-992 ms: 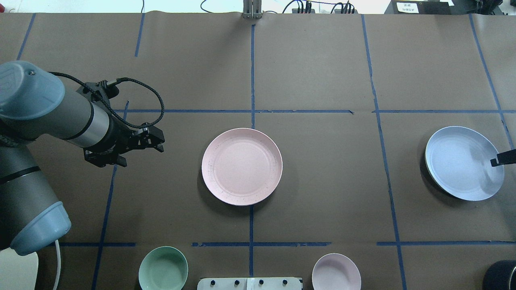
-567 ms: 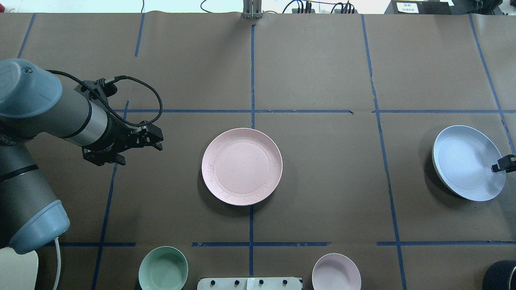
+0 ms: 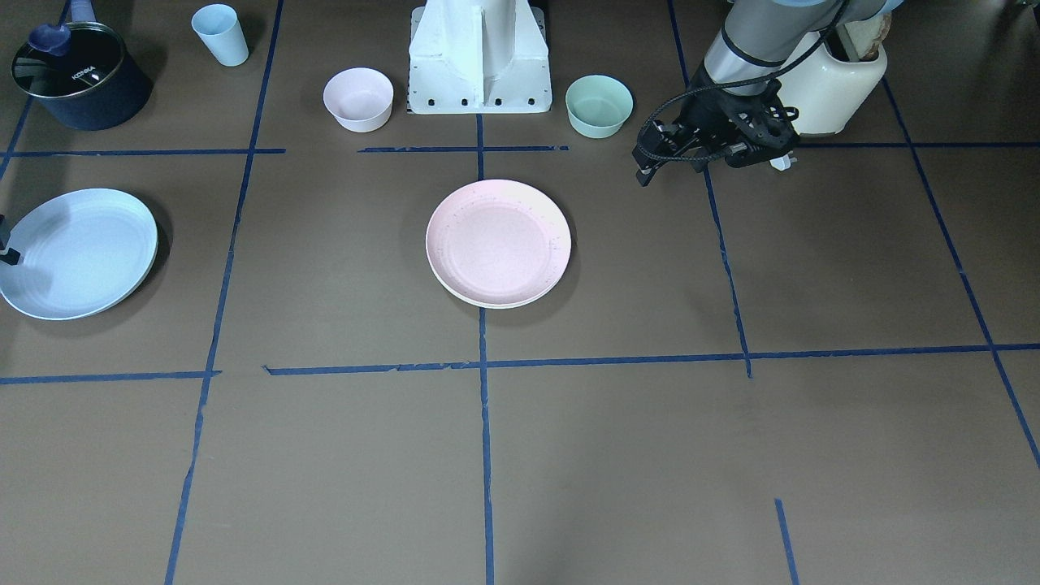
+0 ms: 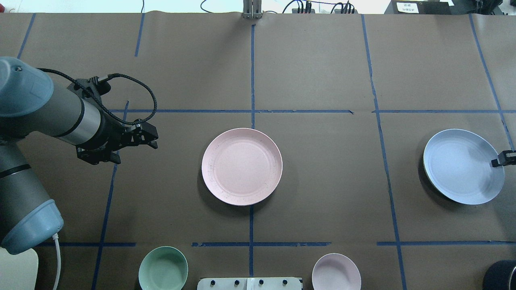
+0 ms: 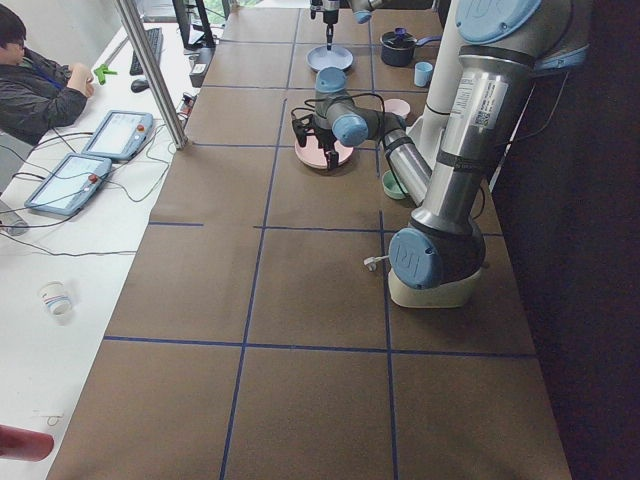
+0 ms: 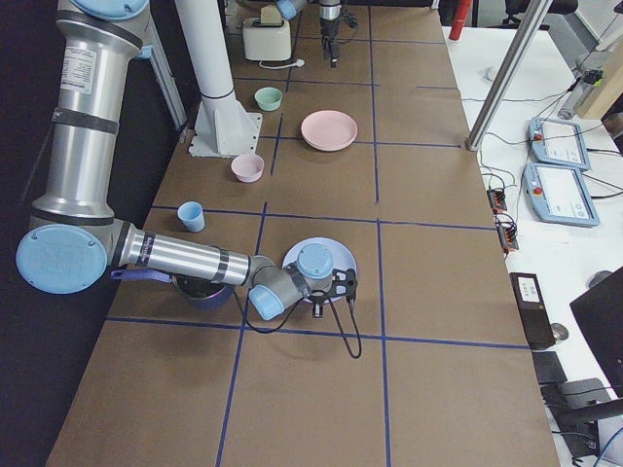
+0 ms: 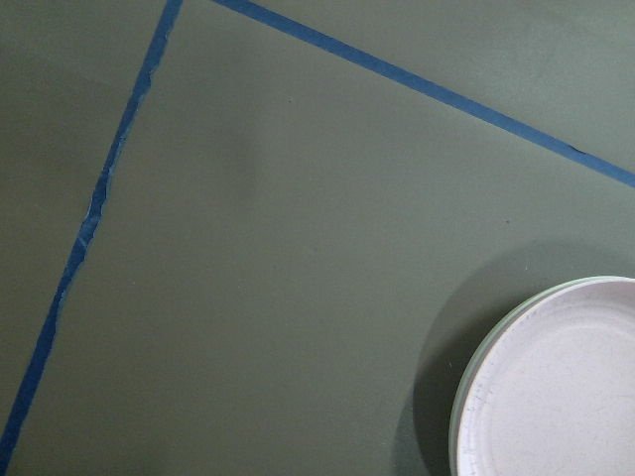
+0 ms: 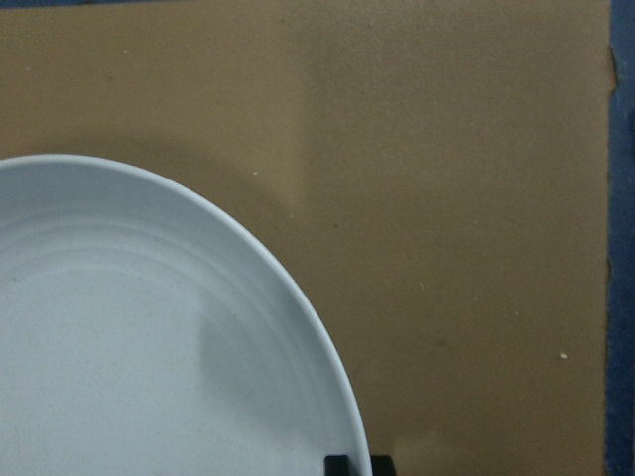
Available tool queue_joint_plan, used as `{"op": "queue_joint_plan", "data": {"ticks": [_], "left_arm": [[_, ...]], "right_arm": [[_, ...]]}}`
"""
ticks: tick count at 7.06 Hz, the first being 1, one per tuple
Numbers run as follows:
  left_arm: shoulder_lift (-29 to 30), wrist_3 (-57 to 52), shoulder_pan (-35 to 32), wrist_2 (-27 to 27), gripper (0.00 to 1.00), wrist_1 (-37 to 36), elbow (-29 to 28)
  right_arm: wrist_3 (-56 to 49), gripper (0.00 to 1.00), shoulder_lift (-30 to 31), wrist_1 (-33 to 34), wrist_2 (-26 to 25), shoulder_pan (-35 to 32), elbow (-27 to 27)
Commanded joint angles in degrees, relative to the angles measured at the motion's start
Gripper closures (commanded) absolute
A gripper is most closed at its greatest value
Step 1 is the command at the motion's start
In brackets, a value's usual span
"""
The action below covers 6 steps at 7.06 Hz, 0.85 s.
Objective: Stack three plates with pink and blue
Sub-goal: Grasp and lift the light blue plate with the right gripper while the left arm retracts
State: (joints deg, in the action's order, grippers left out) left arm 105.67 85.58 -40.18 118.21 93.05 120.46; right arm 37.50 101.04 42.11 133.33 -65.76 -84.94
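Seen from overhead, the left pincer (image 4: 151,140) hung above the left part of the brown paper-covered table (image 4: 322,72). It had drawn back a little toward the table's left edge since a moment earlier. It held nothing and touched nothing. Its fingers were wide apart.

At the middle of the table lay the pale pink plate (image 4: 242,166), flat and in the same place as before. It rested on a cream-white plate (image 3: 496,305), of which only a thin rim showed beneath it. Near the robot's edge of the table stood a mint-green bowl (image 4: 163,269) and a small pink bowl (image 4: 336,272), both unmoved.

Well apart, near the right end of the table, was the light blue plate (image 4: 463,166). It was tilted with a dark shadow under it, and had shifted slightly toward the centre since the earlier view. The right pincer (image 4: 496,162) reached in from the right edge and was clamped on that plate's outer rim, one dark fingertip lying over the plate's upper face.
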Motion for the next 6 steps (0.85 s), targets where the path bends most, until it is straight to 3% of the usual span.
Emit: {"op": "queue_joint_plan", "data": {"ticks": [1,3,4,6], "left_arm": [[-3.1,-4.2,-2.1,0.0,0.0,-0.1,0.9],[-11.2,-21.8,-7.1,0.0,0.0,-0.2,1.7],[-14.1,-31.9,-11.3,0.0,0.0,-0.3,1.2],[-16.4,-47.1,-21.2,7.5,0.0,-3.2,-2.1]], "right_arm": [[0.1,1.0,-0.7,0.1,3.9,-3.8,-2.7],[1.2,1.0,-4.1,1.1,11.3,-10.2,-5.1],[7.1,1.0,-7.4,1.6,12.0,-10.5,-6.6],[15.0,1.0,-14.9,4.8,12.0,-8.3,-9.0]]}}
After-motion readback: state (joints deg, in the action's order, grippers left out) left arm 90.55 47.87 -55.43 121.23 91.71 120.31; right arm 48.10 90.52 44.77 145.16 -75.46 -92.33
